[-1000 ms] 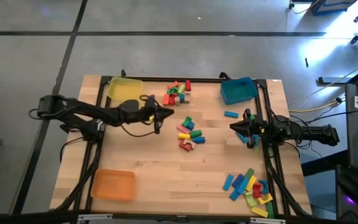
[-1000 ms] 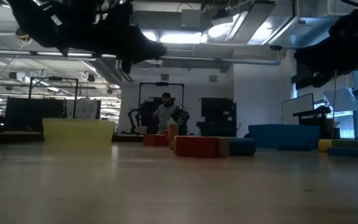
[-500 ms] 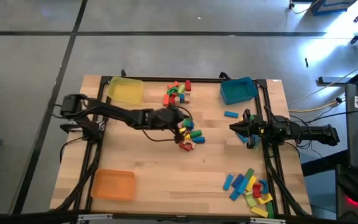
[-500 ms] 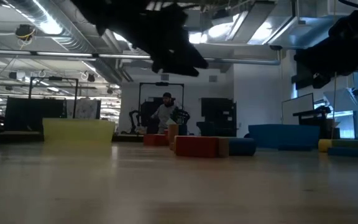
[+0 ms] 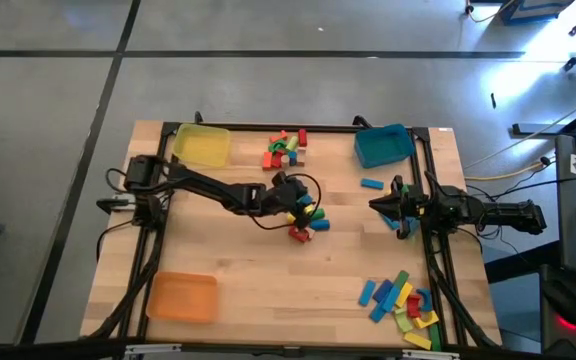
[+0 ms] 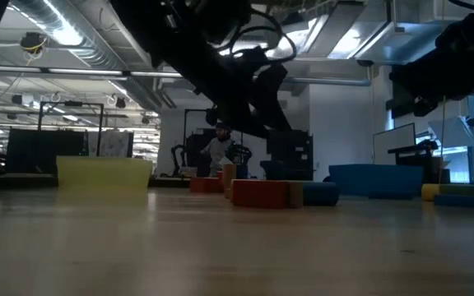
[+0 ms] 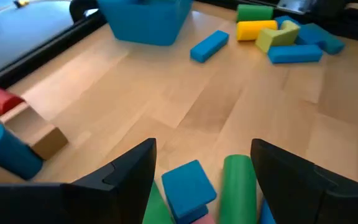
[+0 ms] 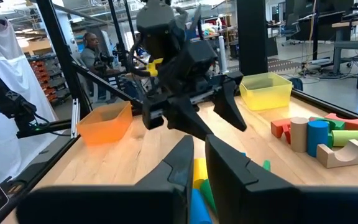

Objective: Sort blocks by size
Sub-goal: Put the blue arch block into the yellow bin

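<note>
Blocks lie in groups: a middle cluster (image 5: pixel 309 220), a far cluster (image 5: pixel 285 148), a near-right pile (image 5: pixel 403 300) and a lone blue bar (image 5: pixel 371 183). My left gripper (image 5: pixel 301 205) hangs open over the middle cluster, slanting down. In its wrist view the left gripper (image 7: pixel 204 152) has a blue cube (image 7: pixel 188 186) and a green cylinder (image 7: pixel 238 186) lying between its spread fingers, and in the low view it stands clear above the blocks (image 6: pixel 262 193). My right gripper (image 5: pixel 374 205) waits shut at the table's right side.
A yellow tray (image 5: pixel 201 145) stands at the far left, a blue tray (image 5: pixel 383 145) at the far right, an orange tray (image 5: pixel 181 297) at the near left. A few blocks (image 5: pixel 403 226) lie under the right arm. A person (image 6: pixel 218 148) stands in the room beyond.
My left gripper has travelled from beside the yellow tray toward the table's right, to above the middle cluster, sinking and tipping its fingers downward. Its fingers have opened wide on the way. No block has moved.
</note>
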